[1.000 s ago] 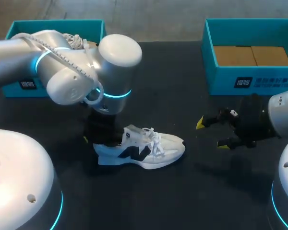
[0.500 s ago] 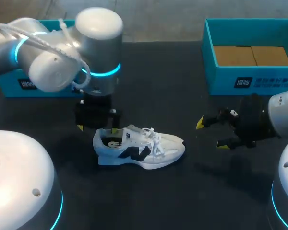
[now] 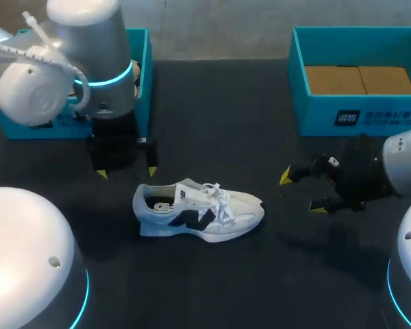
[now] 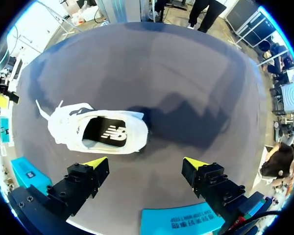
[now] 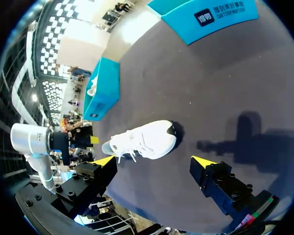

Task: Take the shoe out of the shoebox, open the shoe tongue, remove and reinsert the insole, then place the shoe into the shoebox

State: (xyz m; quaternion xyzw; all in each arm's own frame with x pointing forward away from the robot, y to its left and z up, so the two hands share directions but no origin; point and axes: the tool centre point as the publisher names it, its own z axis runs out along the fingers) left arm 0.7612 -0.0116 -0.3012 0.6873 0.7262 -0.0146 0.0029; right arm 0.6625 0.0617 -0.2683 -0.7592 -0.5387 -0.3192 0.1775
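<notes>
A white sneaker (image 3: 198, 211) with a dark side logo lies on its sole on the dark table, toe toward the right. In the left wrist view the sneaker (image 4: 98, 132) shows its dark insole in the opening, just ahead of my left gripper (image 4: 146, 162). That left gripper (image 3: 127, 172) hangs open, above and to the back left of the heel, touching nothing. My right gripper (image 3: 302, 192) stands open to the right of the toe, empty. From the right wrist, the sneaker (image 5: 144, 139) lies ahead of the open right gripper (image 5: 154, 160).
A teal shoebox (image 3: 142, 75) stands at the back left, mostly hidden behind my left arm. Another teal shoebox (image 3: 298, 82) with a brown cardboard floor stands at the back right.
My left gripper opened, let go of the sneaker's heel and drew up and back to the left. The sneaker stays where it was. The right arm has not moved.
</notes>
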